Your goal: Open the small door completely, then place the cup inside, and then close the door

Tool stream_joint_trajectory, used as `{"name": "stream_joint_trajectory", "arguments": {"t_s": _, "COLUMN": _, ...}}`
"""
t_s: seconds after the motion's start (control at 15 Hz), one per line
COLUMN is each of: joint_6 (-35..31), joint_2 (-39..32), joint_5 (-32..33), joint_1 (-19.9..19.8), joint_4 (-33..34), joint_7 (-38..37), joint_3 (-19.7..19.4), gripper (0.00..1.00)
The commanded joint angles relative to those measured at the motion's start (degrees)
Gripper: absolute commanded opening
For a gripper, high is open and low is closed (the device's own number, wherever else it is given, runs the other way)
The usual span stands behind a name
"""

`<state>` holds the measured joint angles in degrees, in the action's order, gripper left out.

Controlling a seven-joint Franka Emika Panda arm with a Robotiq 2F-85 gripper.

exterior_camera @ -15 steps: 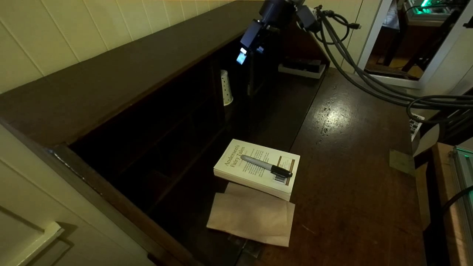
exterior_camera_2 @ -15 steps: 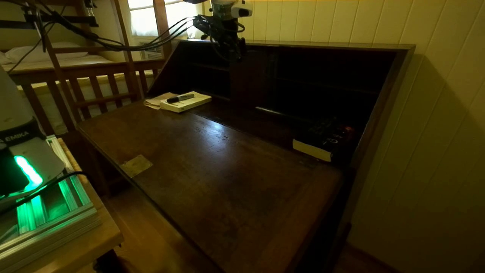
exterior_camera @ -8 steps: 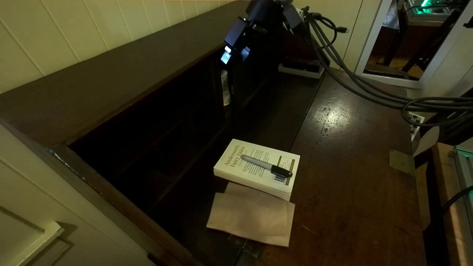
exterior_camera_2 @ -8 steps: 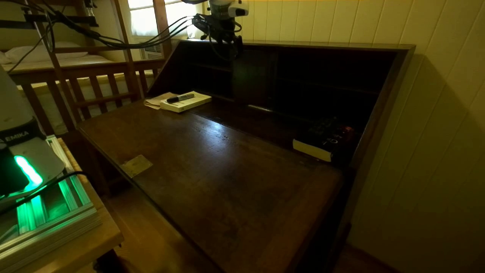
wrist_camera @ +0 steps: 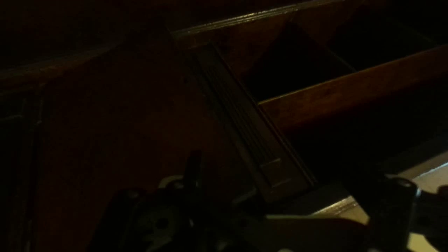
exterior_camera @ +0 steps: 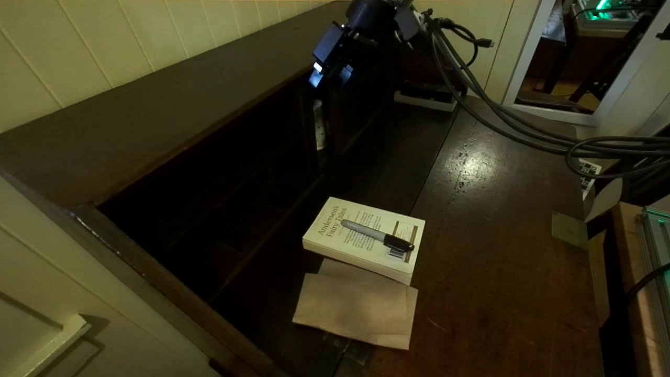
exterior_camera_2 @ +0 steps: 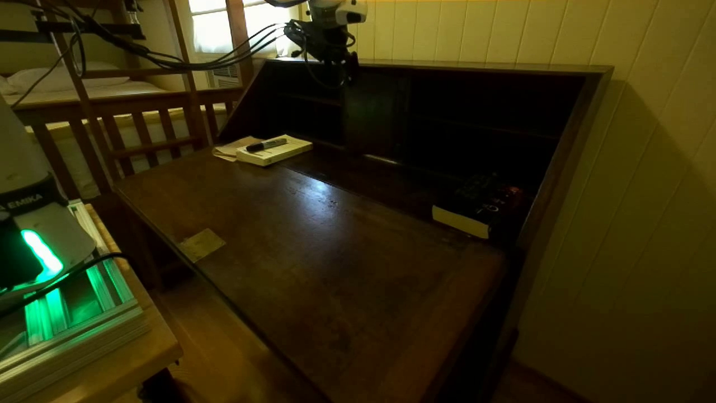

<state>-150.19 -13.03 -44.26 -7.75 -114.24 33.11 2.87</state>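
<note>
One cup [exterior_camera: 320,126]: white, dark-speckled, partly hidden | small door [exterior_camera_2: 369,115]: dark, upright | fingers [exterior_camera: 315,78]: spread apart

Small door [exterior_camera_2: 372,115], rear edge of table [exterior_camera: 497,251]: swung further closed, hid more of cup [exterior_camera: 319,125]. Hand [exterior_camera: 331,77]: moved same way.

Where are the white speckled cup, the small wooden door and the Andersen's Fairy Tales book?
White speckled cup [exterior_camera: 319,126], in an exterior view: visible side wall.
Small wooden door [exterior_camera_2: 373,115], in an exterior view: broad face.
Andersen's Fairy Tales book [exterior_camera: 358,247], in an exterior view: barcoded cover.
</note>
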Motion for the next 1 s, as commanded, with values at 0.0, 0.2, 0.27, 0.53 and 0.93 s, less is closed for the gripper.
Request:
{"name": "stream_joint_trajectory", "arguments": {"t_s": 0.0, "joint_6": -2.67, "joint_2": 3.59, "joint_5": 2.95, "joint_1": 1.82, "joint_4": -3.19, "joint_7": -7.97, "joint_3": -0.8, "gripper": 1.0}}
{"name": "stream_joint_trajectory", "arguments": {"t_s": 0.2, "joint_6": -4.4, "joint_2": 5.71, "joint_5": 8.66, "joint_1": 3.14, "joint_4": -5.46, "joint_7": -16.12, "joint_3": -1.92, "gripper": 1.0}}
{"name": "stream_joint_trajectory", "arguments": {"t_s": 0.27, "joint_6": -3.99, "joint_2": 6.38, "joint_5": 11.27, "joint_1": 3.42, "joint_4": -6.07, "joint_7": -19.13, "joint_3": -2.31, "gripper": 1.0}}
{"name": "stream_joint_trajectory", "arguments": {"t_s": 0.53, "joint_6": -1.05, "joint_2": 9.59, "joint_5": 23.71, "joint_1": 4.09, "joint_4": -8.68, "joint_7": -31.16, "joint_3": -3.92, "gripper": 1.0}}
{"name": "stream_joint_trajectory", "arguments": {"t_s": 0.93, "joint_6": 2.28, "joint_2": 16.76, "joint_5": 39.31, "joint_1": 3.97, "joint_4": -13.96, "joint_7": -42.74, "joint_3": -5.32, "gripper": 1.0}}
